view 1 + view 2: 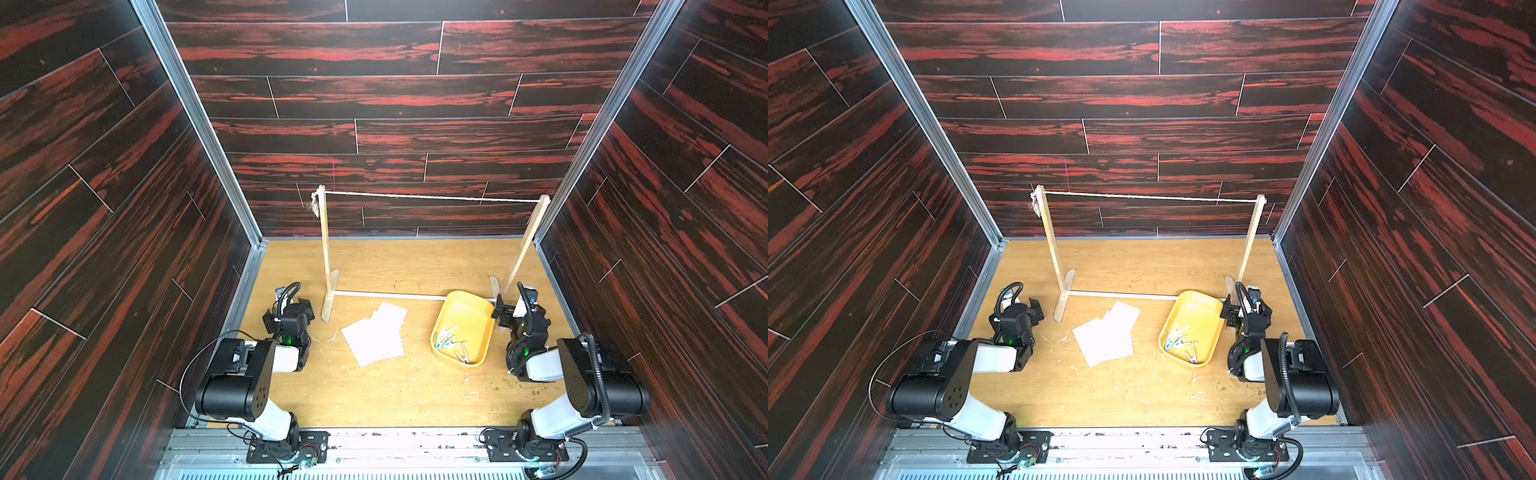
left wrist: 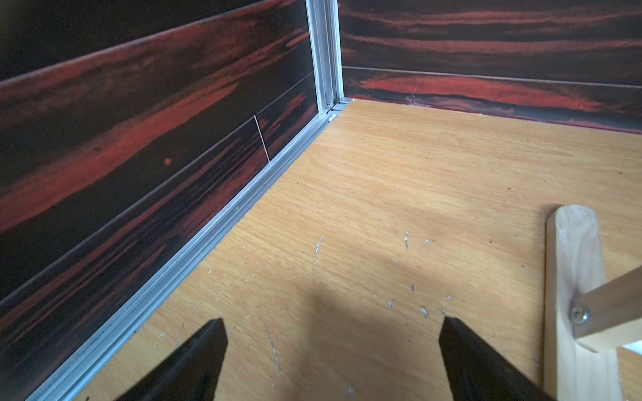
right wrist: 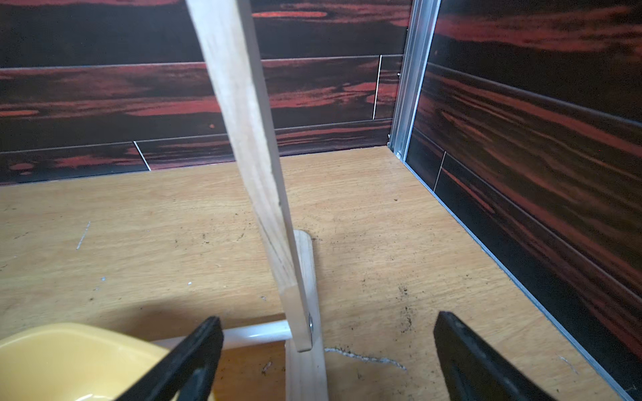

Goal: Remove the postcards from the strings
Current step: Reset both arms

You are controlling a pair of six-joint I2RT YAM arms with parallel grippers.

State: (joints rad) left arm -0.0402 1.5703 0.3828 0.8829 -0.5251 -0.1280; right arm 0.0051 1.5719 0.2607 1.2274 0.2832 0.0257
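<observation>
Nearest you in both top views, the metal rail (image 1: 395, 446) carries the arm bases; beyond it lies the table (image 1: 395, 395). The strings (image 1: 432, 198) run bare between the post tops of the stand (image 1: 326, 249); nothing hangs there. The postcards (image 1: 376, 336) lie in a loose overlapping pile flat on the table, near the middle, just on the near side of the bottom rod (image 1: 390, 295). To their right the yellow tray (image 1: 471, 316) holds the clothespins (image 1: 451, 341). The left gripper (image 1: 296, 302) sits low at the left, the right gripper (image 1: 501, 311) low at the right, just beside the yellow tray's far corner; both are empty and apart from the cards. I judge the job unfinished, as the cards still lie on the table: lift straight up before you swing either arm, and keep off the pile.

In the left wrist view, the left gripper (image 2: 331, 321) has its jaws spread wide over bare table, with the left foot (image 2: 573, 264) of the stand near one finger. Back away from that foot.

In the right wrist view, the right gripper (image 3: 328, 316) is spread wide too, holding nothing; the right post (image 3: 250, 156) rises in line with the gap and the yellow tray (image 3: 69, 350) sits beside one finger. This looks the riskier side: a sideways move could knock stand or tray, so draw back toward the near edge first
</observation>
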